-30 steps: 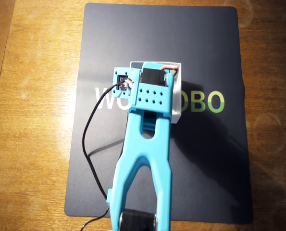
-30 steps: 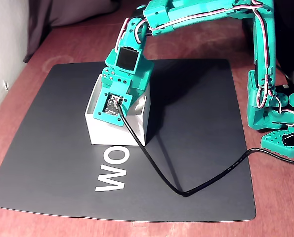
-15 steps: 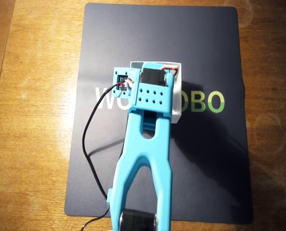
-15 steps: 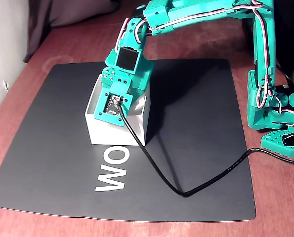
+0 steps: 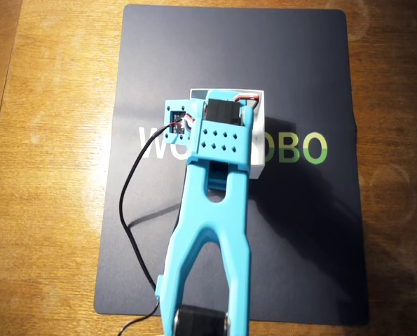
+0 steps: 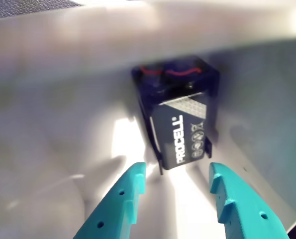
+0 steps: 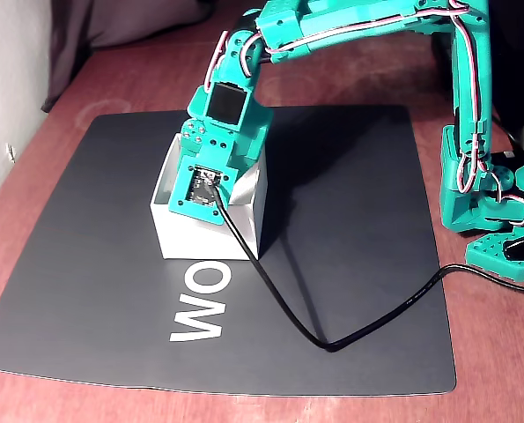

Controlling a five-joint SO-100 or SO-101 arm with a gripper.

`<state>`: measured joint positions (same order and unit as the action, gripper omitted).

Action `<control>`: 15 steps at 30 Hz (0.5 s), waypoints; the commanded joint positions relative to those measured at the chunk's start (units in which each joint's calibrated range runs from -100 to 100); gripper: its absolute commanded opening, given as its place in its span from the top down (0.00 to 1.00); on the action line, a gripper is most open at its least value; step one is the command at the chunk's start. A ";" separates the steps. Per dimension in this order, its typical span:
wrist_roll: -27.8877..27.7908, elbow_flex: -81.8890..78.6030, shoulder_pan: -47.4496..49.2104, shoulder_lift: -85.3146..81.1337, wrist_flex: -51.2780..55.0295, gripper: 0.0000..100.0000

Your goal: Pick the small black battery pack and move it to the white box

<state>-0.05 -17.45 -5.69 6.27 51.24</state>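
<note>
Landmark: box (image 7: 204,231), on the mat (image 7: 350,220), mat on the table (image 5: 47,175).
Battery pack (image 6: 180,119): inside the box, on its floor, close to the far wall in the wrist view.
Gripper (image 6: 176,186): inside the box, fingers apart, just before the battery pack, not touching it.
Cable (image 7: 332,339): runs from the wrist over the box's front, across the mat.

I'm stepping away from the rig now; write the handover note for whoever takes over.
Pincer: open, reaching down into the white box, holding nothing.
Battery pack: lying inside the box just beyond the fingertips, free of both fingers in the wrist view; PROCELL label facing up.
Box: sits on the dark mat, the arm above it.
Done: the battery pack is in the box and released.
Left: lift the pincer straight out without catching the box wall, then park the arm.
</note>
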 commanded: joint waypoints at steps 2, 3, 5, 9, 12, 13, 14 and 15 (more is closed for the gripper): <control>0.08 1.35 0.23 -0.18 -0.67 0.86; 0.08 1.35 0.23 -0.18 -0.67 0.86; 0.13 1.35 0.11 -0.27 -0.67 0.86; 0.19 1.45 0.23 -1.23 -0.67 0.86; 0.24 3.26 0.47 -1.32 -0.06 0.86; 0.24 4.62 0.47 -1.32 -0.06 0.86; 0.24 5.98 0.47 -1.32 0.03 0.86; 0.30 7.43 0.47 -1.32 0.03 0.86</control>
<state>-0.05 -16.00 -5.69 6.27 51.33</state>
